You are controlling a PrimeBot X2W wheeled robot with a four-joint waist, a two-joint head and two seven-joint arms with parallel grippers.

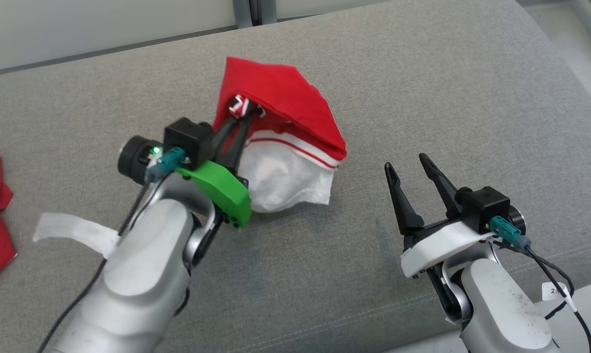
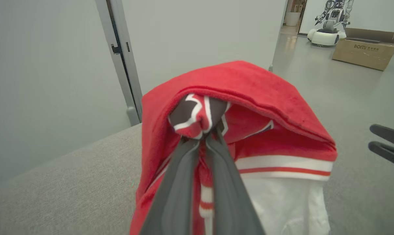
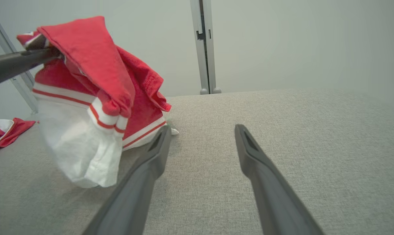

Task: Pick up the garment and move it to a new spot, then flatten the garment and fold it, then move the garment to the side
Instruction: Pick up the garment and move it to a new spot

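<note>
Early stage, judged: garment [image 1: 285, 98] is gripped at a bunched bit by the clenched left tool [image 1: 244, 110] and lifted over the counter [image 1: 423, 73]. Whether the white hem touches can't be told. Right tool [image 1: 406, 163] is spread, nothing held, nearby. Left to do, apparently: set-down at new spot, flattening, fold, move aside. Writing: cardboard box [image 2: 363, 49] is marked approx. "DOMI"; the rest is too small.

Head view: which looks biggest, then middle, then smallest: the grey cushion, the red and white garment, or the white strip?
1. grey cushion, by far the biggest
2. red and white garment, pinched by the left gripper
3. white strip, smallest, even though it seems nearer the camera
</note>
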